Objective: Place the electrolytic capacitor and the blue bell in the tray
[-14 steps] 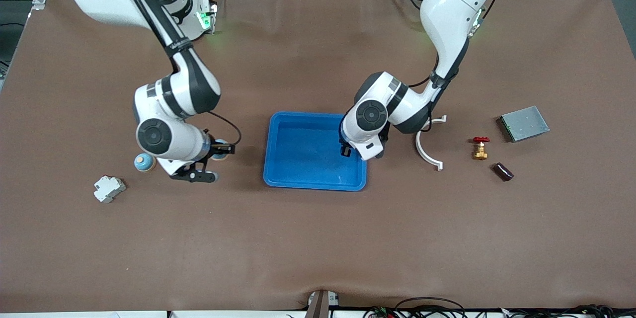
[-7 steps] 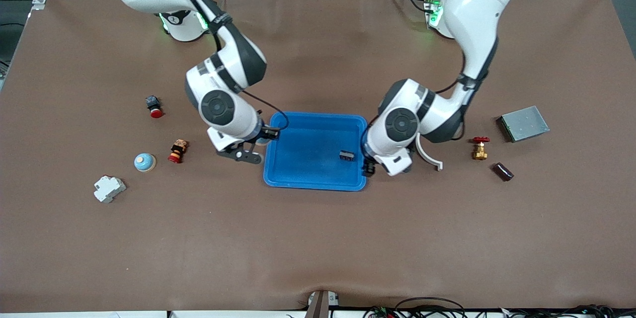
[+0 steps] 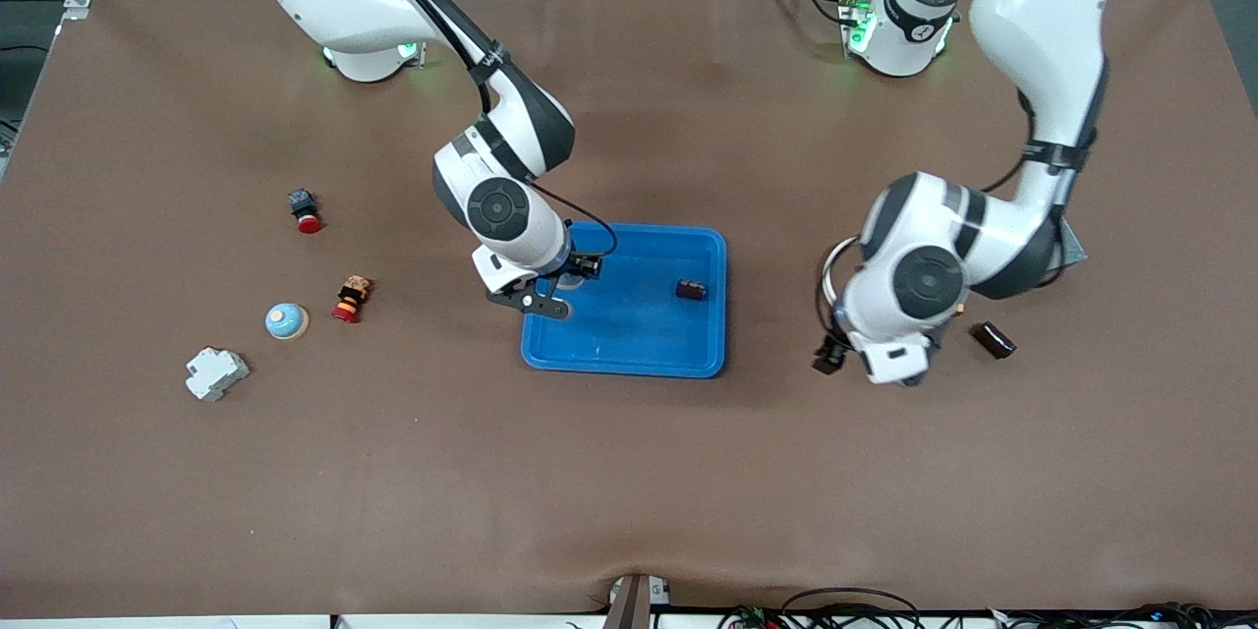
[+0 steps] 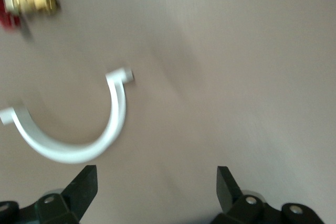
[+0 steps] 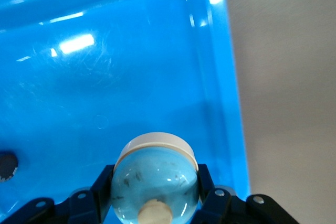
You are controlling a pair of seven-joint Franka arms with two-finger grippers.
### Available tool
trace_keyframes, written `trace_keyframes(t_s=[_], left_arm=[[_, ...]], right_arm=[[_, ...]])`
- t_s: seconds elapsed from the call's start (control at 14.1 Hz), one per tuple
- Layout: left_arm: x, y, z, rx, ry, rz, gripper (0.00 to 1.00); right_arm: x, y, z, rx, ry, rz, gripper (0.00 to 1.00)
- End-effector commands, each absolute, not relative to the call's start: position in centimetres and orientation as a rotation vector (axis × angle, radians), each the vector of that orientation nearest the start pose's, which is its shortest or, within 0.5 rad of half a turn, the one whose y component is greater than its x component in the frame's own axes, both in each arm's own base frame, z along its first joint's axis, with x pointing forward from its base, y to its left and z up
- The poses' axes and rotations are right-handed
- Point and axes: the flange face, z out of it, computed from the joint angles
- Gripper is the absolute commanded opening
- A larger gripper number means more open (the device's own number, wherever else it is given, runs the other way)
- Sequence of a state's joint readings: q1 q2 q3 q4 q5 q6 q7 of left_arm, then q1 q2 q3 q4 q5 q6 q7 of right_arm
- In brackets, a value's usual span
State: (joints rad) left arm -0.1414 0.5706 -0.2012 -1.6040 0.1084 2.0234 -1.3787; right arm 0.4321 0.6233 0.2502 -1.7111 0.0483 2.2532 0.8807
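- The shallow bright blue plastic tray (image 3: 625,354) is the landmark. Since a second ago the right gripper (image 3: 562,287) has come across from the right arm's end of the table and now hangs over the tray's end on that side.
- It is clamped on a pale blue domed bell with a white base (image 5: 155,179), right above the tray floor in the right wrist view.
- A small dark cylindrical capacitor (image 3: 690,290), earlier in the left gripper, now lies in the tray.
- The left gripper (image 3: 831,354) has pulled off the tray toward the left arm's end of the table, fingers (image 4: 84,184) spread wide, empty, above a white curved plastic clip (image 4: 79,129).
- A second pale blue bell (image 3: 286,320) sits well apart from the tray, toward the right arm's end.
- No readable writing.
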Motion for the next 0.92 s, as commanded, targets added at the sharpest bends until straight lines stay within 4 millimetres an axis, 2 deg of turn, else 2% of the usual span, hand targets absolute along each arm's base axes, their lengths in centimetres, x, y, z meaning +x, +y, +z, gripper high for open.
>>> trace_keyframes(t_s=[0.0, 0.14, 0.28, 0.42, 0.64, 0.85], left_arm=[[64.5, -15.3, 29.3, -2.711, -1.250, 0.153, 1.00], [64.9, -12.0, 30.1, -2.735, -1.125, 0.153, 1.00], [65.2, -9.2, 29.9, -2.769, -1.044, 0.175, 1.00], [65.7, -4.9, 29.8, -2.806, -0.975, 0.186, 1.00], [65.7, 0.4, 28.5, -2.861, -0.877, 0.218, 1.00], [65.2, 4.3, 26.7, -2.934, -0.785, 0.160, 1.00]], right_arm=[[53.0, 41.6, 22.6, -3.008, 0.434, 0.256, 0.13], [52.8, 41.6, 21.9, -3.019, 0.420, 0.261, 0.15], [52.5, 41.9, 21.1, -3.018, 0.413, 0.256, 0.15], [52.4, 42.1, 20.0, -3.014, 0.409, 0.252, 0.15], [52.2, 42.4, 19.1, -3.009, 0.400, 0.242, 0.15], [52.1, 42.4, 18.9, -3.021, 0.385, 0.235, 0.18]])
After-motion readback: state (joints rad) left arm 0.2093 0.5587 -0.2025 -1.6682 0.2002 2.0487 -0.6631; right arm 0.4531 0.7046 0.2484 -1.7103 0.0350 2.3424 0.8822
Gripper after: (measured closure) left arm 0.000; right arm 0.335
